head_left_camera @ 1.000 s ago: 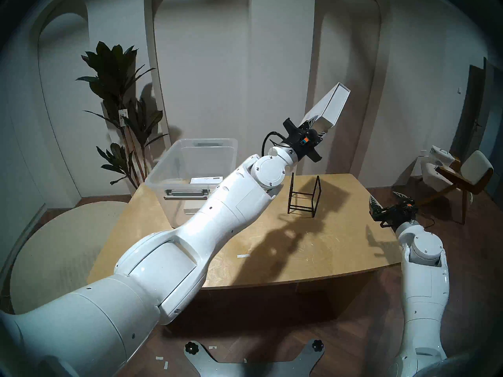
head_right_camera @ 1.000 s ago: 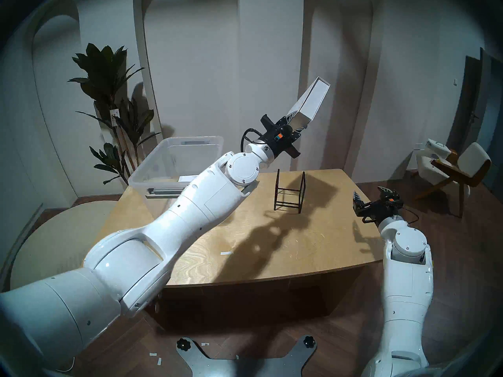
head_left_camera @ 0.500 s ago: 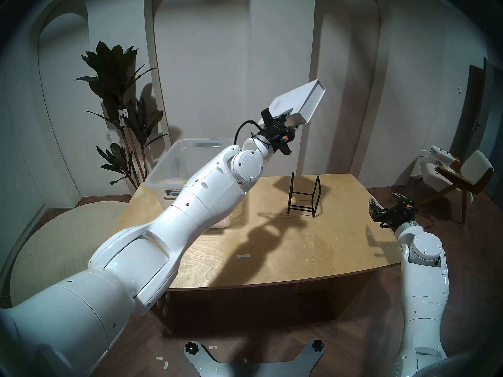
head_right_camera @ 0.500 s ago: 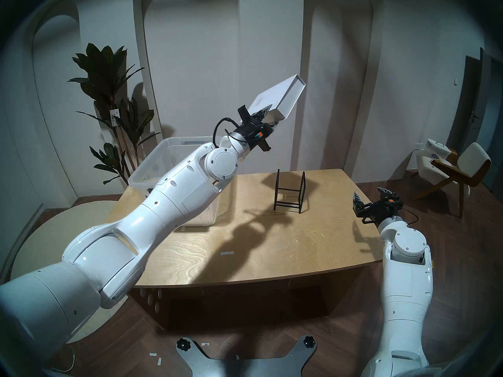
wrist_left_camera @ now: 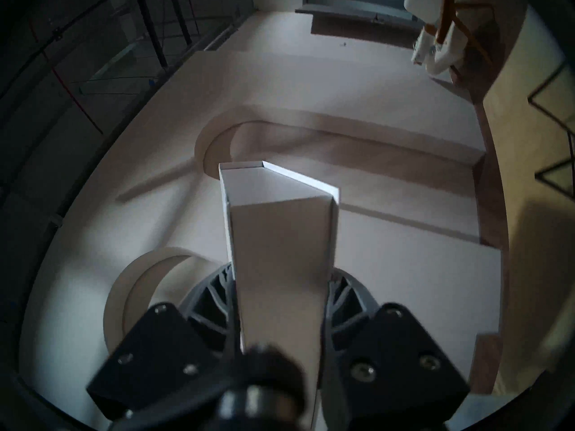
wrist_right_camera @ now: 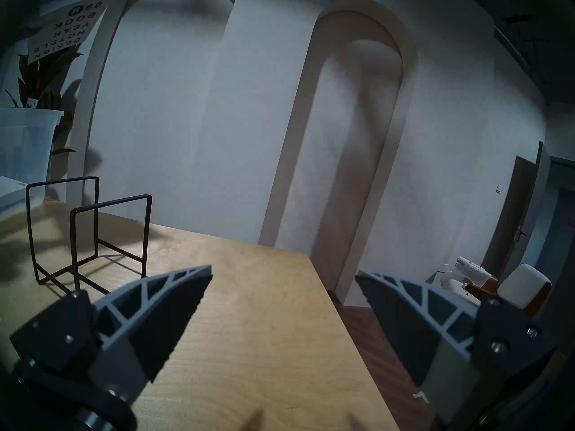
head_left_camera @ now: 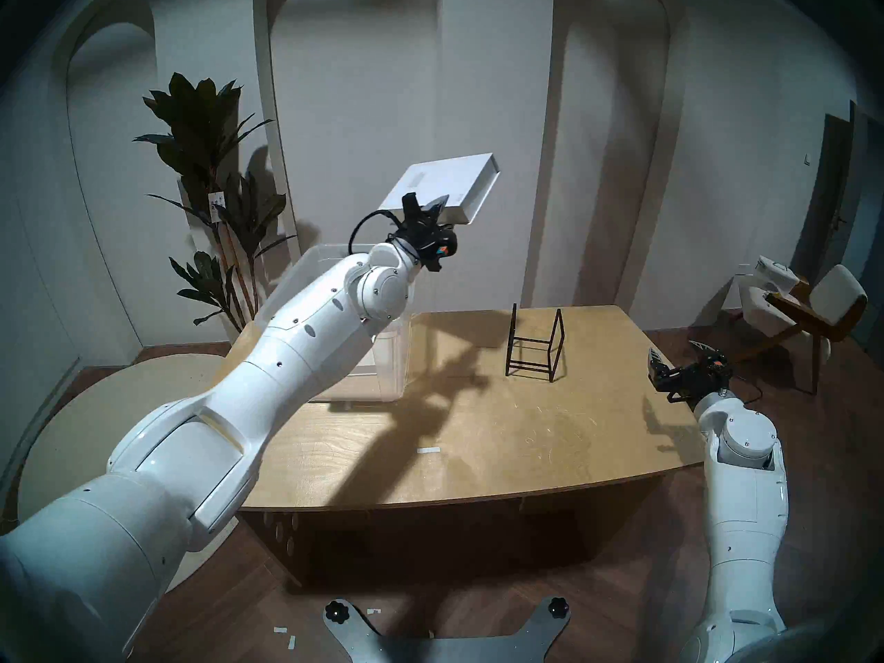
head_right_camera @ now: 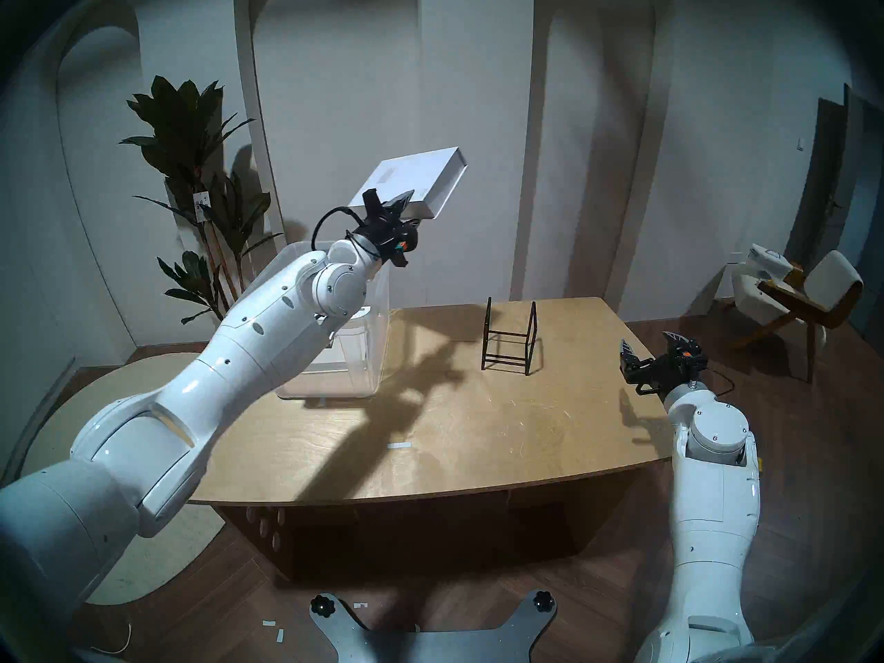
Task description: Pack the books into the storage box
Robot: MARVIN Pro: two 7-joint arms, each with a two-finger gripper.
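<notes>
Left tool is clamped on the short end of the thick white book, holding it up in the air in the upper middle of the head frame. The book is tipped, broad cover facing up and toward the camera, far end pointing to the upper right. In the left wrist view the book sticks straight up the middle of the frame with a finger pressed on each side, so that grip looks solid.

Just below and left of the tool sits the clear storage box on the left part of the worktop. The left arm covers most of it, but through the see-through wall you can make out something white lying at the bottom. Can't tell for sure what it is from here.

Middle right of the worktop there's a black wire rack, standing by itself with nothing in it.

Right tool hangs at the right edge of the worktop, fingers spread wide with nothing between them; the right wrist view shows both fingers well apart over bare wood. A plant stands behind the box, upper left.
</notes>
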